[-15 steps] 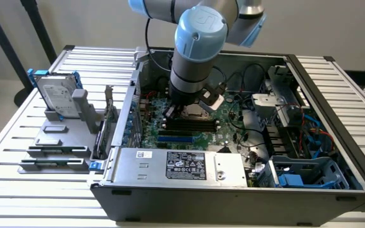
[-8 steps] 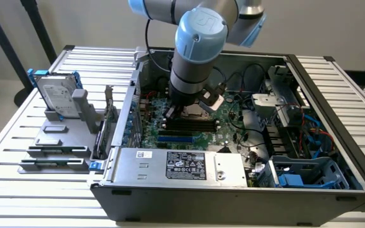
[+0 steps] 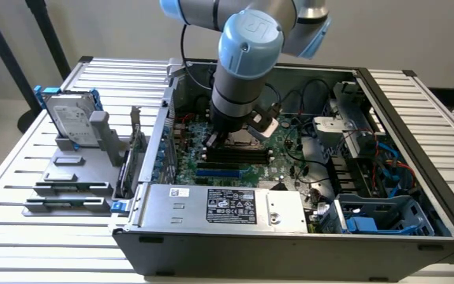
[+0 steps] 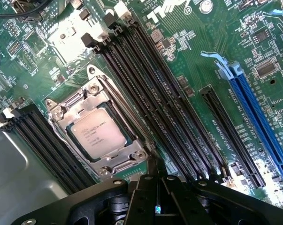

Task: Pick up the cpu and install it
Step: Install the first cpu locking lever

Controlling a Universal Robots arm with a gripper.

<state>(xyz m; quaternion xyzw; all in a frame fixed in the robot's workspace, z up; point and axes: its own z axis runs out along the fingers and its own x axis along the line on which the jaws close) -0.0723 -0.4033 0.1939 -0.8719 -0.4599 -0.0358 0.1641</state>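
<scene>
Silver cpu [image 4: 95,133] sits socketed just beside the claw [image 4: 156,206].

Open computer case [image 3: 290,248], green motherboard [image 4: 188,42], black memory slots [image 4: 155,93], blue expansion slot [image 4: 258,122], upright silver drive [image 3: 73,121]

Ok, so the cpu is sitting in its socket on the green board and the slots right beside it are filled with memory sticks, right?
Not quite. The cpu does sit in its socket on the green board, but the long black memory slots beside it are empty, as the wrist view shows.
</scene>
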